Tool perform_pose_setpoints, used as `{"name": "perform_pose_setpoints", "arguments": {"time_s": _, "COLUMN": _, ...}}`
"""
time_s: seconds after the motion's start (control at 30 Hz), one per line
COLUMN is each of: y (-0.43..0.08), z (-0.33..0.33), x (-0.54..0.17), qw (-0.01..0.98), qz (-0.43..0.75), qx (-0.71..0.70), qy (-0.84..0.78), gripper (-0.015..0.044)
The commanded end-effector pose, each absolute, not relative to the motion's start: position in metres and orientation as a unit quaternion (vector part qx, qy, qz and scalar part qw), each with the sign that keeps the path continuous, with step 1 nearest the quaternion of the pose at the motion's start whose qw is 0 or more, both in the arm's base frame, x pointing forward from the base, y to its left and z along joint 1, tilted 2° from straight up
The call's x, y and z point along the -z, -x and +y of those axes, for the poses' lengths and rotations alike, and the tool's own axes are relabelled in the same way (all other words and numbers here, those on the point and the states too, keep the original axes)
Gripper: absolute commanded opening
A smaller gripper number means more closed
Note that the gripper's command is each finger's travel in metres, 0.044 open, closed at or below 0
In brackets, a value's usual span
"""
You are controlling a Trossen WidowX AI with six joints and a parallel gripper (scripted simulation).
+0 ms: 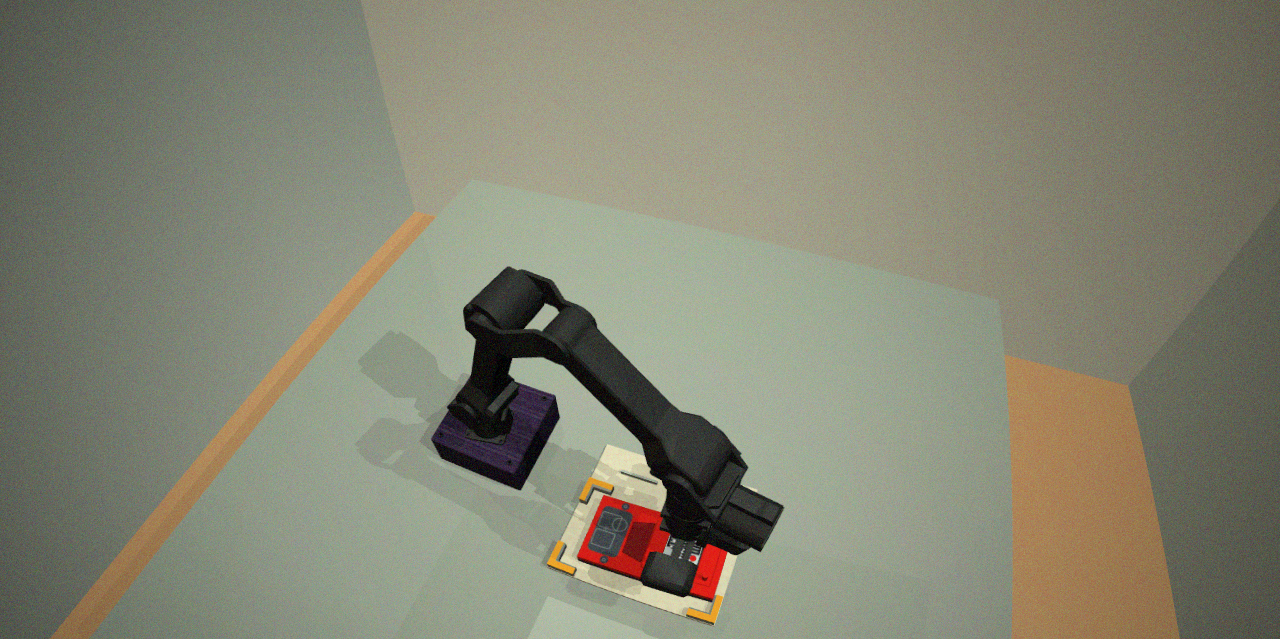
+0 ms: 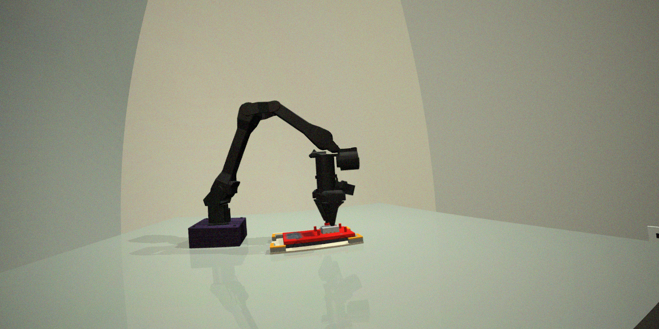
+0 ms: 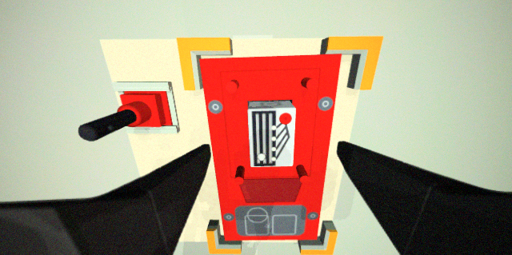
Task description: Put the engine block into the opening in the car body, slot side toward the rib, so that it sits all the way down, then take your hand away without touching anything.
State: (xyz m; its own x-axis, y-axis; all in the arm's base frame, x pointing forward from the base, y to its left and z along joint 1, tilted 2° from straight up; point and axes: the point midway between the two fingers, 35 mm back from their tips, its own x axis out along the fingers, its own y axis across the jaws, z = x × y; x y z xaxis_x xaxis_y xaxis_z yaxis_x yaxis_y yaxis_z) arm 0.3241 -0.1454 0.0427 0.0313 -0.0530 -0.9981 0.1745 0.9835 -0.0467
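Observation:
The engine block, white with a printed top, sits upright in the opening of the red car body. Its top stands above the body's surface. A thin dark gap shows at its far edge in the wrist view. The slot and the rib cannot be made out. My gripper is open wide and empty, its fingers spread to both sides of the block, over the car body's long edges, with space between each finger and the block.
Several red posts stand on the car body around the block. Yellow corner brackets hold the body on a cream board. A red block with a black peg stands in a pale frame at the wrist view's left. The arm's base is on a purple box.

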Motion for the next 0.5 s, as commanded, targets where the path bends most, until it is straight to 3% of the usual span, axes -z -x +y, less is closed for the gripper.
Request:
{"name": "perform_pose_setpoints", "arguments": {"time_s": 0.0, "y": -0.3252, "z": -0.1453, "x": -0.0462, "qw": 0.720, "qz": 0.688, "qx": 0.080, "qy": -0.044, "gripper": 0.0440}}
{"name": "perform_pose_setpoints", "arguments": {"time_s": 0.03, "y": -0.3252, "z": -0.1453, "x": -0.0462, "qw": 0.720, "qz": 0.688, "qx": 0.080, "qy": -0.044, "gripper": 0.0440}}
{"name": "perform_pose_setpoints", "arguments": {"time_s": 0.47, "y": -0.3252, "z": -0.1453, "x": -0.0462, "qw": 0.720, "qz": 0.688, "qx": 0.080, "qy": -0.044, "gripper": 0.0099}}
